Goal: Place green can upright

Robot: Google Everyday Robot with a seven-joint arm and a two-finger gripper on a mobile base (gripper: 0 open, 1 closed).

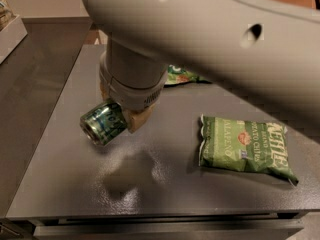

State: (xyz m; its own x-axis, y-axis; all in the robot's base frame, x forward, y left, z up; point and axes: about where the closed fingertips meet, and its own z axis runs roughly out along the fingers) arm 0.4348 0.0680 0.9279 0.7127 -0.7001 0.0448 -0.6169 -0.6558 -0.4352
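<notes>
The green can (pixel 101 122) is a shiny dark-green drink can. It lies on its side in the air above the dark grey table (pixel 65 184), its end facing the front left. My gripper (pixel 120 116) hangs from the big grey arm and is shut on the can. One tan finger (pixel 137 120) shows at the can's right side; the other finger partly shows above the can, beside the wrist. The can's shadow falls on the table below it.
A flat green chip bag (pixel 243 146) lies on the table to the right of the can. Another green bag (pixel 181 75) shows partly behind the arm at the back. A pale box edge (pixel 10 29) is at the far left.
</notes>
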